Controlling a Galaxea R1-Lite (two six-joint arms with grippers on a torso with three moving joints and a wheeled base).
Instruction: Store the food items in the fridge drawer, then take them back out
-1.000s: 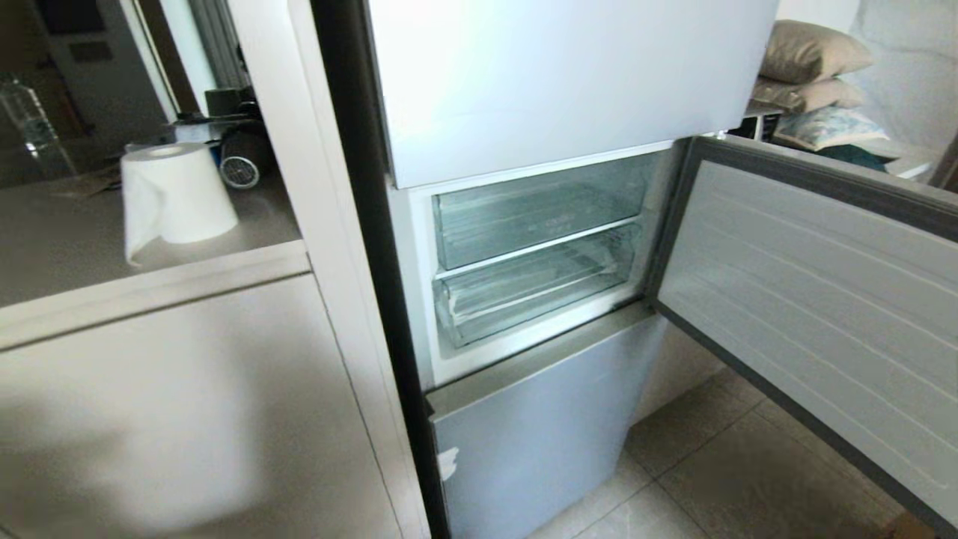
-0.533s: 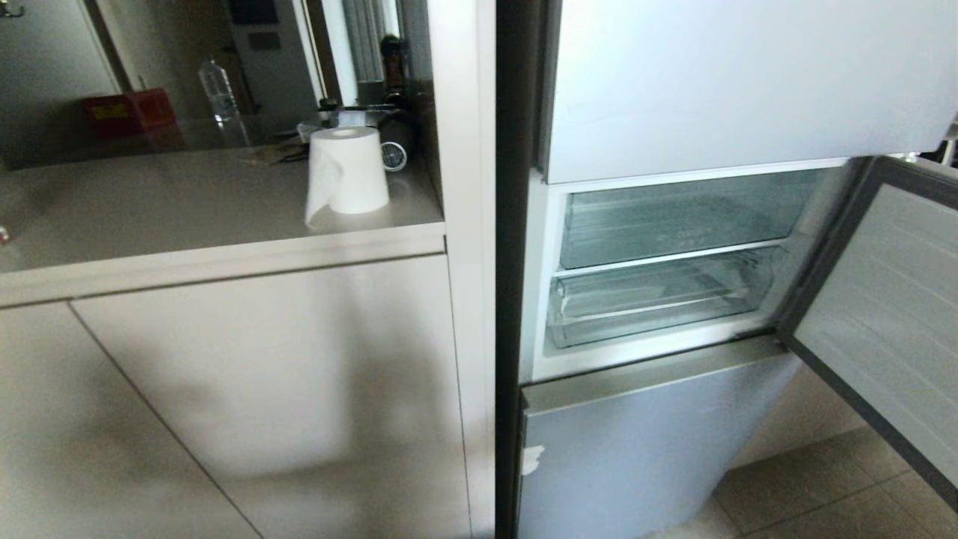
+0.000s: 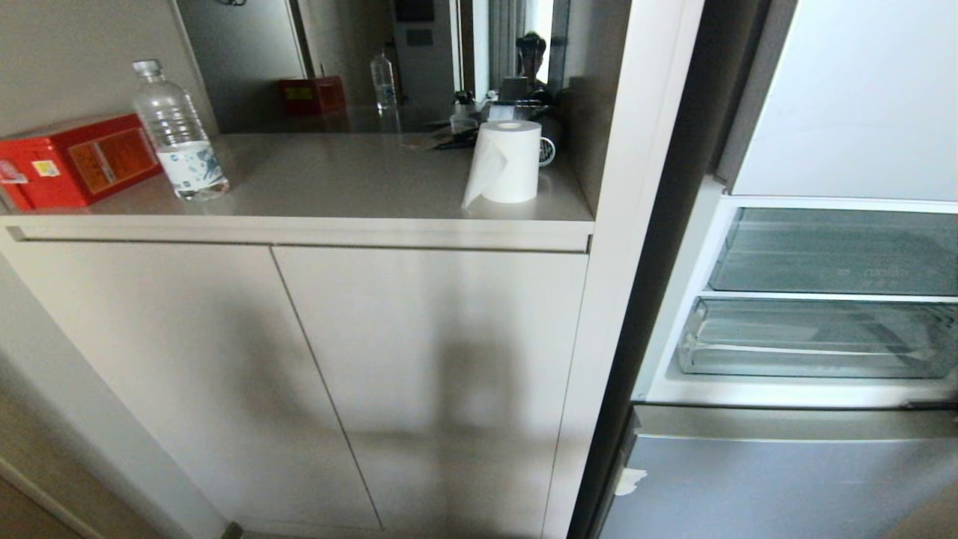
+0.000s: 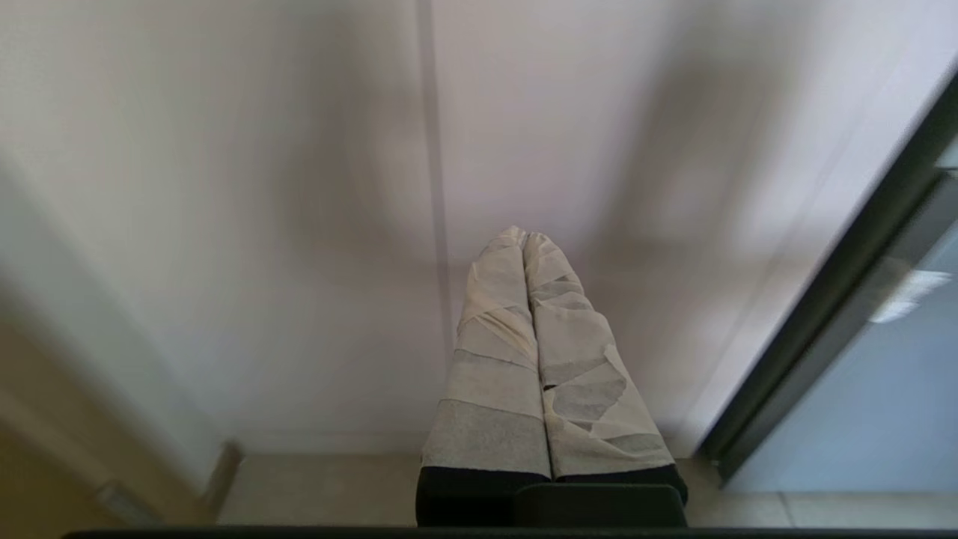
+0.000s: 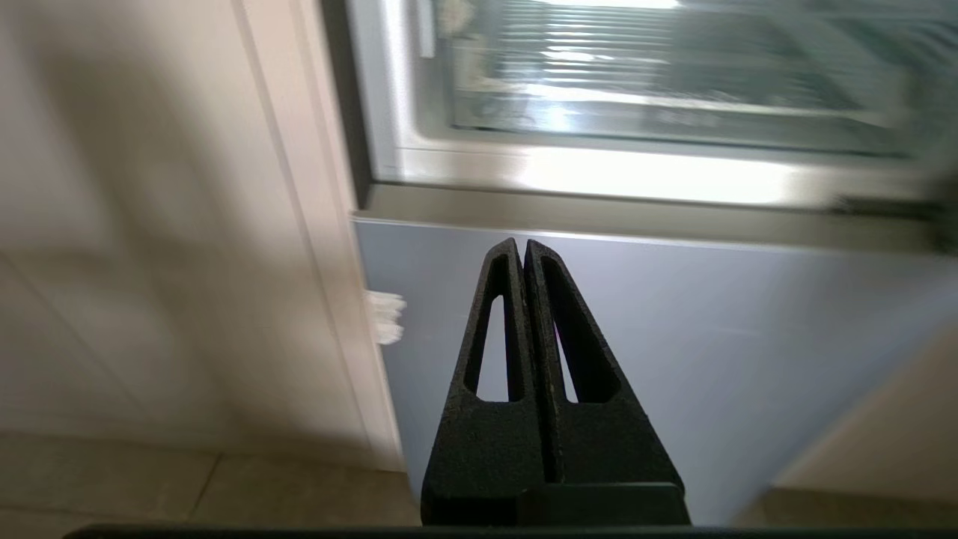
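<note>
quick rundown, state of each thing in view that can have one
left claw: shut, empty, before the cabinet doors
right claw: shut, empty, before the lower fridge panel
fridge drawer: pushed in, no food visible inside
upper drawer: pushed in
cabinet doors: closed
water bottle: upright, capped
paper roll: upright, loose end hanging
red box: closed, lying flat

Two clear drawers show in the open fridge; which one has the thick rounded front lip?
The lower fridge drawer, just above the closed blue-grey fridge panel. Its rounded lip juts forward; the upper drawer shows a flat clear front.
</note>
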